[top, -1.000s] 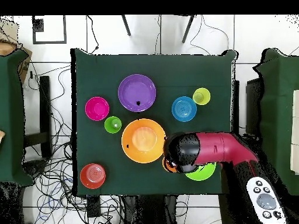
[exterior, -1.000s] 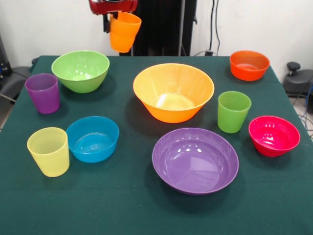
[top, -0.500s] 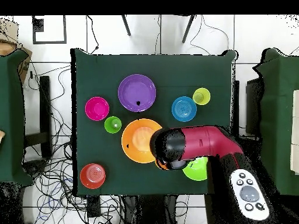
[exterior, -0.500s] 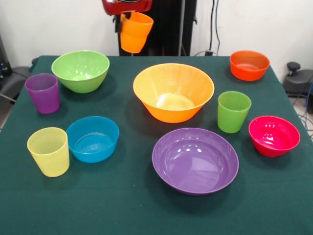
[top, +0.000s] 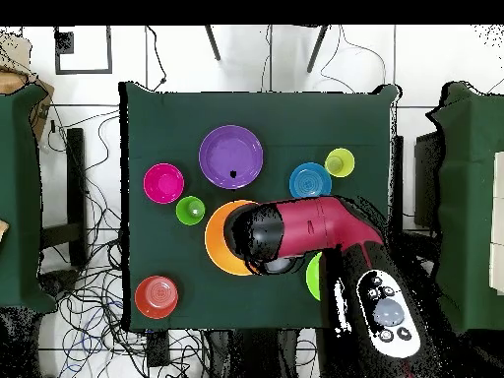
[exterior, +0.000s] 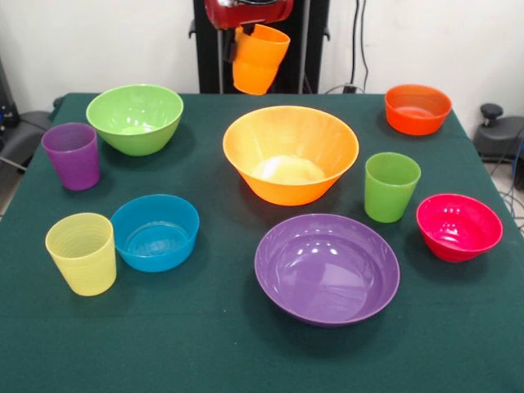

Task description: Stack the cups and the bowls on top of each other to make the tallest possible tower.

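Above orange-yellow bowl, gripper carried orange cup rightward

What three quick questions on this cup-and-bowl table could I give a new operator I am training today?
1. True or false: the hand holds the orange cup in the air.
2. Which bowl stands nearest the green cup? A: blue bowl. B: pink-red bowl. C: light green bowl.
3. Fill in: no cup or bowl on the table is stacked yet, and the big orange-yellow bowl is ____.

Key: 1 true; 2 B; 3 empty.
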You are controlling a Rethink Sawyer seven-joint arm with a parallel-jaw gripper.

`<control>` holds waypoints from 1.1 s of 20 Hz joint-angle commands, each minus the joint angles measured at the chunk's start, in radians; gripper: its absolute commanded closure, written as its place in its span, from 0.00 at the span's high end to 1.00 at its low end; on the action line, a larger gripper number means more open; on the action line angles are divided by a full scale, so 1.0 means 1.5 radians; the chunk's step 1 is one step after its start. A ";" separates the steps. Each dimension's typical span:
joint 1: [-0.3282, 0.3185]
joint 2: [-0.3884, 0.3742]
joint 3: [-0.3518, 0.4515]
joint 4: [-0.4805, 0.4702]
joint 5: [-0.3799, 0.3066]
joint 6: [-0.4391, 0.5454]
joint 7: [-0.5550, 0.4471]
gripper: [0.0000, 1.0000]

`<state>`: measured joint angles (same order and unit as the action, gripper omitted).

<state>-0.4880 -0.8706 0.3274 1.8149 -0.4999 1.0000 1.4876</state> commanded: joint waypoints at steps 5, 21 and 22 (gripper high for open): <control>0.018 0.041 -0.001 -0.036 0.017 0.038 0.043 0.00; 0.021 0.068 -0.008 -0.049 0.001 0.022 0.044 0.00; 0.025 0.074 -0.010 -0.053 -0.003 0.022 0.047 0.00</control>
<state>-0.4783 -0.8233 0.3157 1.7910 -0.4914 0.9998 1.4876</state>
